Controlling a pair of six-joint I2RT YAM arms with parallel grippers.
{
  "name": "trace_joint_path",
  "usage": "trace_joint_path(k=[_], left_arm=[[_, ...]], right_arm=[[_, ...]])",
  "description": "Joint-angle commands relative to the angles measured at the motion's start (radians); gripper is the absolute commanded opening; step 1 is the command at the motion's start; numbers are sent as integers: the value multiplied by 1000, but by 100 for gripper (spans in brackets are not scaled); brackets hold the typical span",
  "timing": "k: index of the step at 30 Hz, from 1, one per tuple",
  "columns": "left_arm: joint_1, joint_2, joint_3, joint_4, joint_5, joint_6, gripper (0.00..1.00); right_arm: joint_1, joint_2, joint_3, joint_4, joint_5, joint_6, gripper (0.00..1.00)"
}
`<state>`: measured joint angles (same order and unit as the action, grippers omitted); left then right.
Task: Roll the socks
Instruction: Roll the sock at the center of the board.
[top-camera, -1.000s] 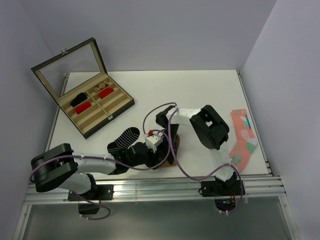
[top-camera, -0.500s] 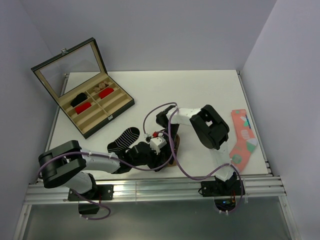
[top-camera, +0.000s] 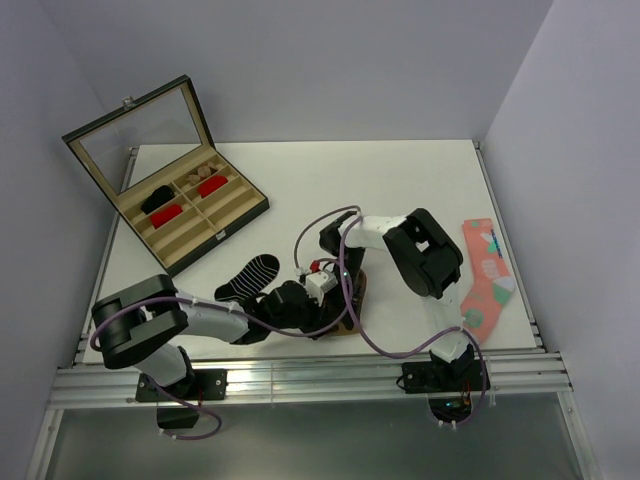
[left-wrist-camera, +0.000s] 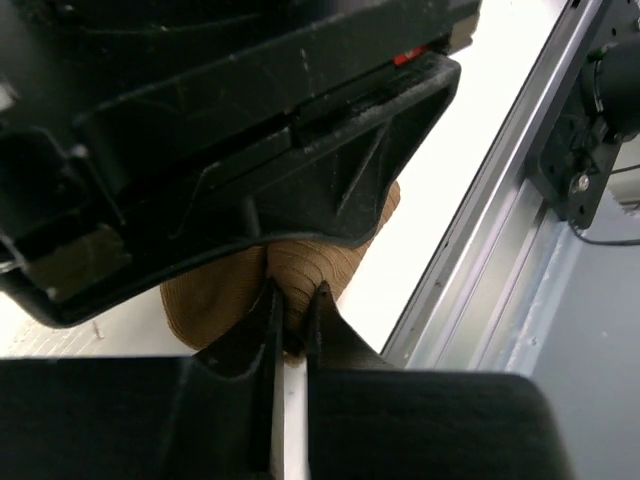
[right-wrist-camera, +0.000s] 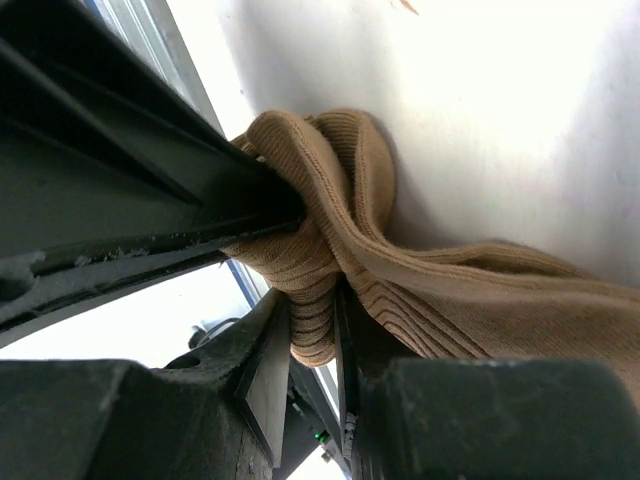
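Both arms are bunched up low in the middle of the overhead shot, close to the near edge of the table (top-camera: 400, 180). The tan sock (right-wrist-camera: 330, 200) is squashed underneath them, so from above we only get slivers of brown poking out around the black hardware.

The left gripper (left-wrist-camera: 290, 335) has its jaws nearly together, with a fold of the ribbed tan fabric nipped at the tips. In its own camera the sock bulges out just above the fingers, mid-frame, and the other arm's black housing fills the top half.

The right gripper (right-wrist-camera: 308, 345) is pinched narrow on a bunched wad of the same sock at the bottom centre of its view. The rest of the sock trails off to the lower right, flat on the white tabletop. The left arm's finger pushes into that wad from the upper left.

The striped sock (top-camera: 250, 274) lies just left of the grippers, beside the left forearm. The coral sock (top-camera: 486, 272) sits at the right edge of the table, well apart. The box (top-camera: 190, 215) stands open in the upper left with red bundles (top-camera: 167, 213) in its compartments.
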<state>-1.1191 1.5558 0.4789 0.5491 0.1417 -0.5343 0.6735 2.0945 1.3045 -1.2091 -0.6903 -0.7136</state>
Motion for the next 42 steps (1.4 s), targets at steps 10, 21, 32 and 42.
trace_joint_path(k=[10, 21, 32, 42], left_arm=[[-33, 88, 179, -340, -105, -203, 0], [-34, 185, 276, -497, -105, -335, 0], [-34, 208, 342, -603, -74, -385, 0], [-24, 217, 375, -630, -37, -395, 0]], right_arm=[[-66, -42, -11, 232, 202, 29, 41], [-170, -140, 4, 243, 141, 97, 48], [-313, -188, 16, 328, 144, 218, 51], [-348, -211, 19, 424, 159, 309, 59]])
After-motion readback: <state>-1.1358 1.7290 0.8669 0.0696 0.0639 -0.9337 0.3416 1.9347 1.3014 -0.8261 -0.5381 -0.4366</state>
